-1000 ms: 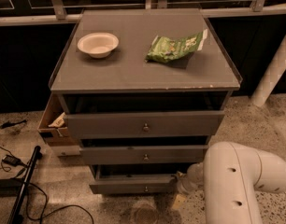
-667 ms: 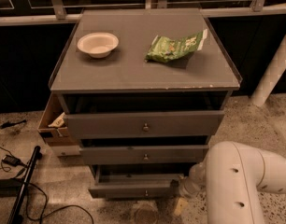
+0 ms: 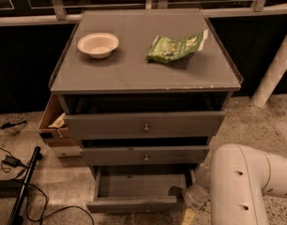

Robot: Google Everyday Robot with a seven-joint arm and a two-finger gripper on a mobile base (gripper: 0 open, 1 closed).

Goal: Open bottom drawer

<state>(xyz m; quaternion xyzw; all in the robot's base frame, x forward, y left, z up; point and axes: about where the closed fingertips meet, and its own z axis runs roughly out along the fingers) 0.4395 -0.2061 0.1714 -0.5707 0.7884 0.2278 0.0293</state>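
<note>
Bottom drawer [image 3: 139, 191] is out much further than 1 s ago: back then only a slim gap showed above its front, now the whole inside floor shows. It sits lowest in the cabinet [image 3: 134, 69], front pulled toward the near edge of the view and past the two drawers above. Looks bare inside.

Gripper [image 3: 192, 203] is low, just off the drawer's near right corner, close to the floor. It has come nearer with the drawer. Open or closed: cannot tell, the arm [image 3: 242, 186] covers most of it, and I can't confirm contact with the drawer either.

Top drawer [image 3: 146, 124] and middle drawer [image 3: 146, 155] each stand slightly out, knobs centred, dark gaps above them.

On the cabinet top: white bowl [image 3: 98, 44] far left, green packet [image 3: 176, 47] far right, well apart.

Cardboard box [image 3: 52, 123] touches the cabinet's left side at top-drawer level. Cables [image 3: 12, 163] lie on the floor at left. White post [image 3: 275, 69] stands at far right.
</note>
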